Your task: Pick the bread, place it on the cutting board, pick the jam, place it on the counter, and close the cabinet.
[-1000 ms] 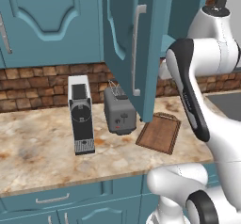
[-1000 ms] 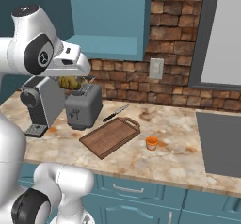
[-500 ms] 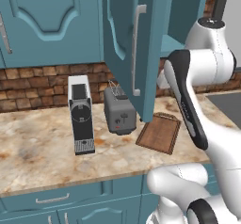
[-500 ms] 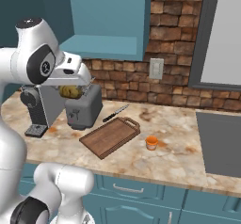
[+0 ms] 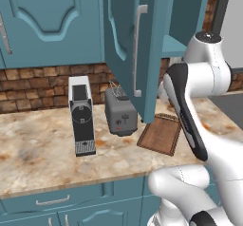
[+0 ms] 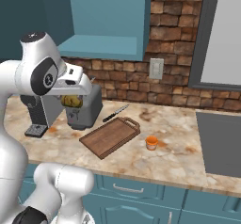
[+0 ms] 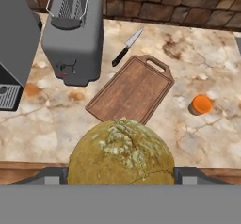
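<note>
My gripper (image 6: 71, 101) is shut on the bread (image 6: 70, 99), a round yellowish-tan bun, and holds it in the air in front of the toaster. In the hand view the bread (image 7: 121, 151) sits between the two fingertips of the gripper (image 7: 121, 173). Below and ahead lies the dark-brown cutting board (image 7: 131, 90) (image 6: 109, 136) (image 5: 161, 134), bare on the marbled counter (image 6: 169, 159) (image 7: 42, 133). The orange jam jar (image 7: 202, 104) (image 6: 151, 143) stands on the counter just right of the board. The teal cabinet door (image 5: 124, 44) hangs open, its silver bar handle (image 5: 137, 49) facing out.
A grey toaster (image 7: 75, 35) (image 5: 120, 110) stands left of the board, and a black-and-white coffee machine (image 5: 81, 116) further left. A knife (image 7: 127, 46) lies behind the board. A dark sunken area (image 6: 221, 143) sits at the counter's right end.
The arm has come down from the open cabinet with the bread, and the hand now hangs lower, in front of the toaster.
</note>
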